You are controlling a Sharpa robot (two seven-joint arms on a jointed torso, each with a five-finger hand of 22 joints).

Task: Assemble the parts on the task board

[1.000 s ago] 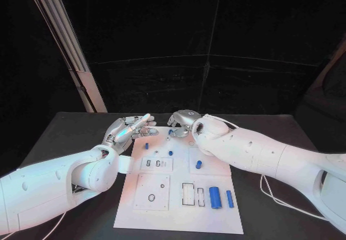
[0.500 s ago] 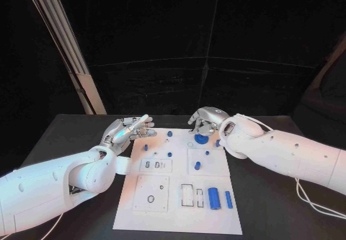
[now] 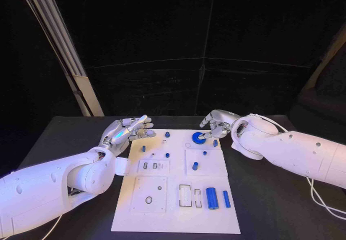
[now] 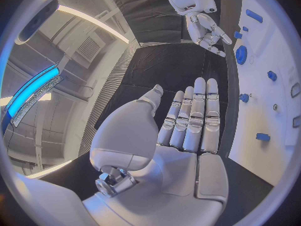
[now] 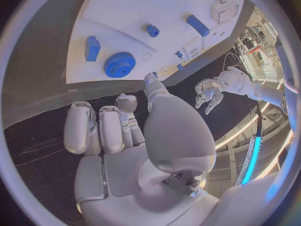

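Table (image 3: 79,131): black, with the white task board (image 3: 173,220) lying lengthwise down the middle, long axis running away from the robot.
Left hand (image 3: 127,130): hovered just off the board's far left corner, fingers pretty much straight and side by side, pointing right along the board's far edge, holding nothing. Left wrist view backed that up, with the palm bare and the fingers (image 4: 200,113) stretched flat over the dark table beside the board's edge.
Right hand (image 3: 218,124): sat at the far right corner of the board, fingers loosely curled, apart, nothing in them. In the right wrist view the fingers (image 5: 103,128) were bent over black table, clear of the board.
Cylinder (image 3: 212,198): biggest blue part, lay flat near the board's near right, long axis along the board's length.
Gear (image 3: 197,137): round blue toothed disc, flat on the far end just beside the right hand. Teeth were only readable in the right wrist view (image 5: 120,64).
Bar (image 3: 226,199): thin blue one, right next to the cylinder, parallel to it.
Small pegs (image 3: 167,134): blue bits scattered over the far half, too small to tell which way they pointed.
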